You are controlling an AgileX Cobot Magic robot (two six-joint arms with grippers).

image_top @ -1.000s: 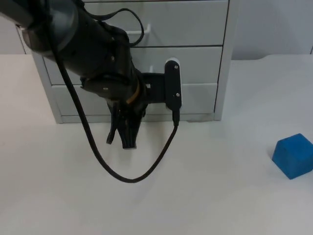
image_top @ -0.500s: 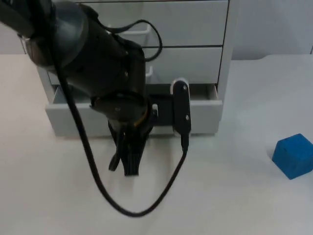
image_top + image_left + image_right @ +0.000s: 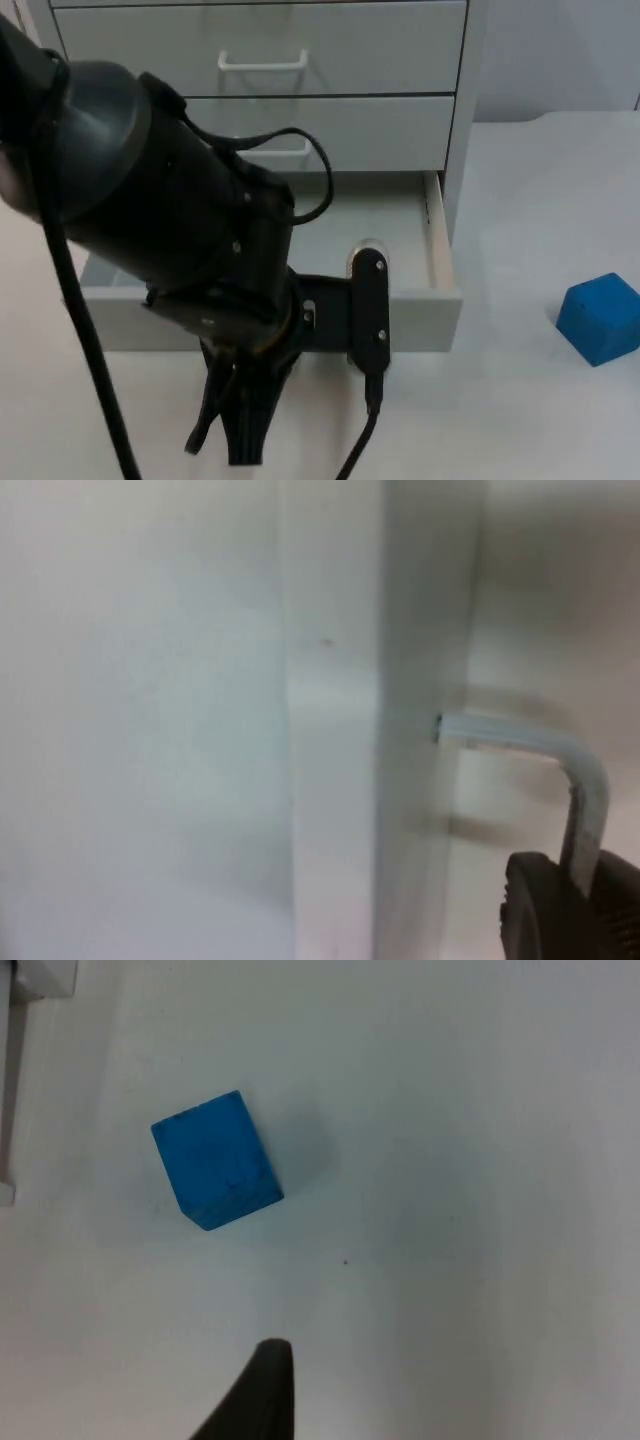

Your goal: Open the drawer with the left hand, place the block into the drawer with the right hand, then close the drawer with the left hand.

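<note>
Drawer out! The bottom drawer (image 3: 440, 270) of the pale grey three-drawer cabinet (image 3: 400, 60) stands pulled well forward from the cabinet front, its white inside open to view, while the two drawers above sit flush and shut. Left gripper (image 3: 235, 440) hangs in front of the drawer's face, the bulky black left arm (image 3: 150, 230) covering much of it from above. From the left wrist, a black fingertip (image 3: 560, 910) sits right on the bent white bar handle (image 3: 585, 780) fixed to the drawer front, so the fingers are clamped on that handle. Over to the right, the bright blue cube-shaped block (image 3: 600, 318) rests alone on the white table top (image 3: 520, 420), well apart from the drawer and beyond the cabinet's corner. Right gripper waits above it: its wrist view looks down on the block (image 3: 215, 1160), with one dark fingertip (image 3: 260, 1390) near and clear of it. Those right fingers are open.
</note>
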